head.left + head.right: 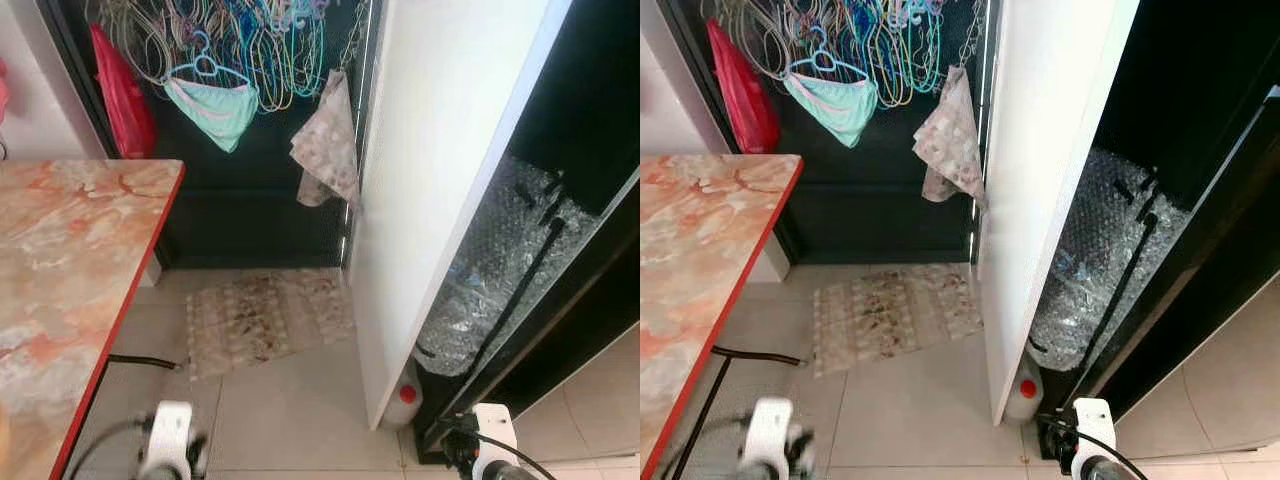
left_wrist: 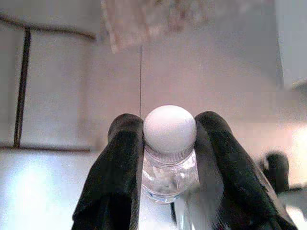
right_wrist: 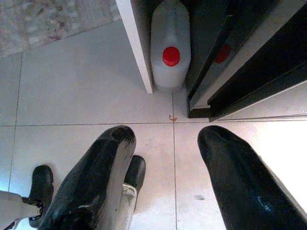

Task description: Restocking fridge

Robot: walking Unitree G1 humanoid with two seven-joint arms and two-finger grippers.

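Left gripper (image 2: 169, 143) clamped on white-capped bottle (image 2: 170, 143) — body mostly hidden, right gripper (image 3: 165, 148) spread, empty, above tiles.

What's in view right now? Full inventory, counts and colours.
Bottle: 1, clear with white cap, held between the left gripper's fingers.
Jug: 1, white with red cap, on the floor by the white panel's foot.
White panel: 1, upright, right of centre.
Bubble wrap: 1 bundle, clear, in the dark cabinet at right.
Table: 1, orange marble top with red edge, left.
Mat: 1, beige patterned, on the floor.
Hangers: many, mixed colours, top.
Cloth: 1, beige, hanging.
Left gripper: shut on bottle.
Right gripper: open, above the floor.
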